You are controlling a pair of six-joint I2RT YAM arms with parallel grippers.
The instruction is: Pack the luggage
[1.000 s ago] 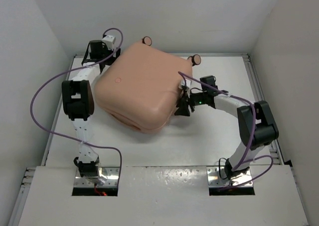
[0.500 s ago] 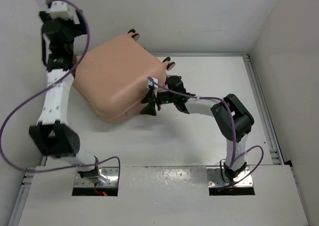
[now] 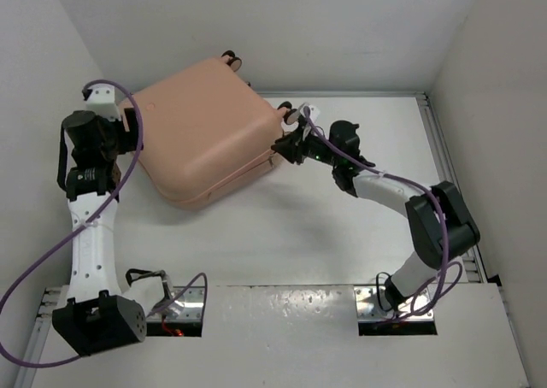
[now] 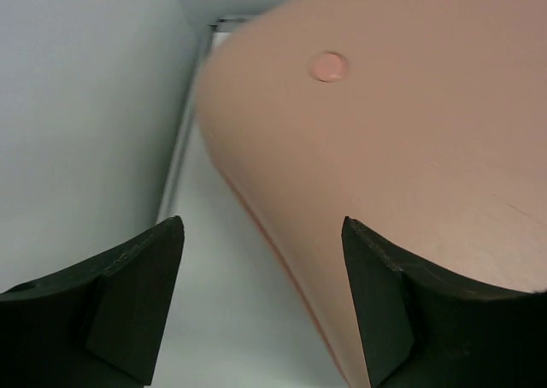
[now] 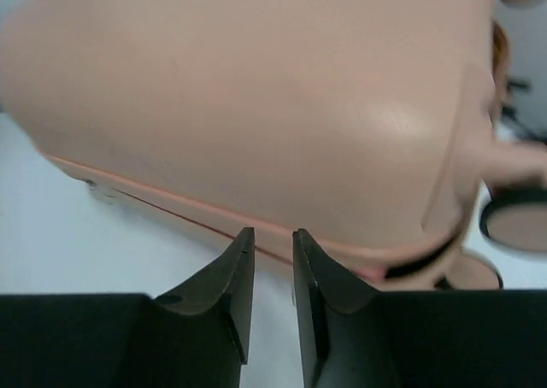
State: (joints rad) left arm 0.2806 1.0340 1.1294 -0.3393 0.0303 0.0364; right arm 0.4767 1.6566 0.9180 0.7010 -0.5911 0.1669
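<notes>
Lying closed, the luggage (image 3: 201,140) sits at the far left of the table (image 3: 342,234), angled toward the back corner. The left gripper (image 4: 261,226) stands wide open beside its left flank, holding nothing. The right gripper (image 5: 272,234), narrowed to a slit and empty, points at the seam near the wheels (image 3: 291,110). A one-sided shove could swing the shell against the wall.

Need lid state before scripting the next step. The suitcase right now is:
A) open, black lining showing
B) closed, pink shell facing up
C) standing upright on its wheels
B: the top view shows the luggage as one unbroken pink shell with no lining visible. Its wheels stick out sideways at the far edge, and the right wrist view shows only a thin seam.
</notes>
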